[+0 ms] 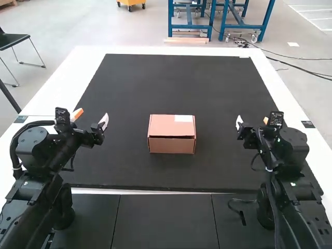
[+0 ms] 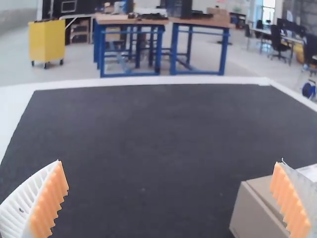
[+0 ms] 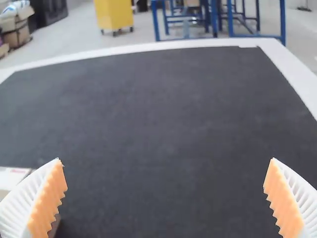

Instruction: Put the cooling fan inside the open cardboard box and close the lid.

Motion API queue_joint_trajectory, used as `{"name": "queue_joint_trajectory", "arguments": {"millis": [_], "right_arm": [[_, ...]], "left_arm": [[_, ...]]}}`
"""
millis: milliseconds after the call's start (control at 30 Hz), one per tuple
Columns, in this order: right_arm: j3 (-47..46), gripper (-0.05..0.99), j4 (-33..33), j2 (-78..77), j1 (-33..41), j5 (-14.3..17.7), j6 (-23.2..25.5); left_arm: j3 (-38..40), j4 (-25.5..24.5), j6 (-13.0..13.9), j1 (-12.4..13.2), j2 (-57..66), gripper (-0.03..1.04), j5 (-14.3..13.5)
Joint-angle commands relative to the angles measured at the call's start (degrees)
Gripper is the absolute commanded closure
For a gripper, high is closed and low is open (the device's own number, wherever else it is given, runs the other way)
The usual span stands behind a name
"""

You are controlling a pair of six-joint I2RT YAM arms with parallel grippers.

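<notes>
Box [image 1: 171,134] shut, mid mat [image 1: 155,83], btwn left tool [image 1: 91,117] & right tool [image 1: 252,122], both spread apart.

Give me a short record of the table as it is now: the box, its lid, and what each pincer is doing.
box: cardboard box, middle of the black mat, between the two arms
lid: looks closed, flat on top
left pincer: open, empty, near the mat's left edge, apart from the box
right pincer: open, empty, near the mat's right edge, apart from the box

brown cardboard box [image 1: 171,134], black mat [image 1: 176,88]
</notes>
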Motion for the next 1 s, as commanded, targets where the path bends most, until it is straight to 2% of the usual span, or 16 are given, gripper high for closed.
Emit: {"name": "queue_joint_trajectory", "arguments": {"millis": [0, 67, 100, 133, 200, 967], "right_arm": [[-0.21, 0.03, -0.8, -0.32, 0.63, 1.08, 0.59], [-0.21, 0.02, -0.71, -0.4, 0.63, 1.08, 0.5], [-0.21, 0.02, -0.71, -0.4, 0.54, 1.08, 0.5], [-0.21, 0.02, -0.63, -0.4, 0.45, 1.08, 0.24], [-0.21, 0.03, -0.28, -0.4, 0.28, 1.08, -0.29], [-0.21, 0.02, 0.08, -0.4, -0.86, 0.91, -0.82]], "left_arm": [[-0.23, 0.29, 1.13, 0.02, -0.78, 0.05, 0.74], [-0.32, -0.68, 1.65, -0.07, -0.78, 0.05, 0.74], [-0.32, -2.0, 4.12, -0.07, -0.78, 0.05, 0.3], [-0.32, -2.17, 5.26, -0.07, -0.78, 0.05, 0.3], [-0.32, -2.17, 5.87, -0.16, -0.78, 0.05, 0.3], [-0.32, -2.26, 5.96, 0.19, -0.78, 0.05, 0.3]]}}
